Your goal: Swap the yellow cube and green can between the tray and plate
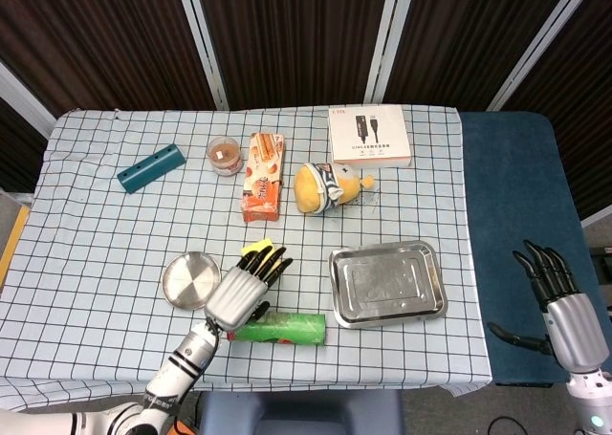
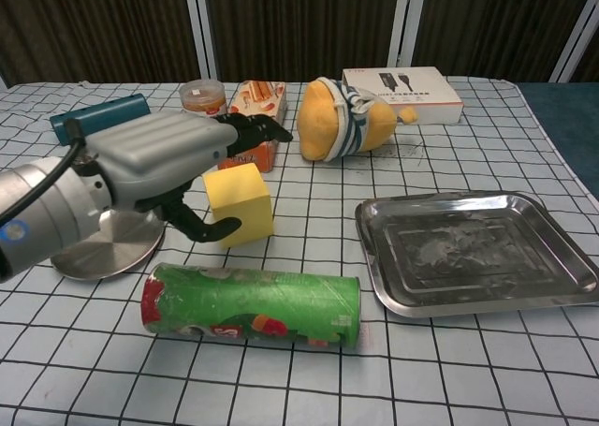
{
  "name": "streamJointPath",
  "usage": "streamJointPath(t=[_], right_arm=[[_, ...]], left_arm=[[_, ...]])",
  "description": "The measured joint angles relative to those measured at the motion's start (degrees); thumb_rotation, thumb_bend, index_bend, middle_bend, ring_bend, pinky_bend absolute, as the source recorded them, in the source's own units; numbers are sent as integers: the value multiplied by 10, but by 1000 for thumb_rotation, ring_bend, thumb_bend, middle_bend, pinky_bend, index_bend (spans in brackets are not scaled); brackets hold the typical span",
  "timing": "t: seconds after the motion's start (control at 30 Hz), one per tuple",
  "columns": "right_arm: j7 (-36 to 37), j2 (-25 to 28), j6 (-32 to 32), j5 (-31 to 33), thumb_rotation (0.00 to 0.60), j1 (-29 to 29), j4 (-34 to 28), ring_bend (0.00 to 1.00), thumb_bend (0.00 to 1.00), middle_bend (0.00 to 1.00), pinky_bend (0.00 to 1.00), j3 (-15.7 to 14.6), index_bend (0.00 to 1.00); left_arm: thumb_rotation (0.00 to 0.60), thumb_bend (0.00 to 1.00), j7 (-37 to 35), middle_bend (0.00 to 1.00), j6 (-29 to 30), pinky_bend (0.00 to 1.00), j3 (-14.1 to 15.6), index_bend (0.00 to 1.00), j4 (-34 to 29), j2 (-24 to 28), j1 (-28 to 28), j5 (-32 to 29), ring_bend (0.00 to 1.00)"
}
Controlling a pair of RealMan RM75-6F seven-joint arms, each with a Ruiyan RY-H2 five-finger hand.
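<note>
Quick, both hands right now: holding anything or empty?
Left hand: open, fingers spread above the yellow cube, holding nothing; green can lies free on the table.
Right hand: open, empty, above the table's bare right end.

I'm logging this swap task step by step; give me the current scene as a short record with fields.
green can: lying on its side on the checked cloth, outside the tray
yellow cube: on the cloth beside the round metal plate
rectangular metal tray: holds nothing
left hand: open above the cube
right hand: open, above the table's bare right end
</note>
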Motion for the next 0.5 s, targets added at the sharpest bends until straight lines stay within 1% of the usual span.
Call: streamJointPath(t=[0.13,0.27,0.5], right_arm=[[7,3,4,-5,600,0,3,0,21,0,0,-2,0],[17,7,3,-7,600,0,4,0,22,0,0,-4,0],[22,12,-11,-6,600,6,3,0,21,0,0,-6,0]], left_arm=[[600,365,48,0,-22,151,-28,0,13,-9,-42,-110,0],[600,356,75,0,-35,151,-45,0,40,-29,-90,-198,0],[600,352,87,0,-45,148,-46,0,99,-62,-144,-267,0]])
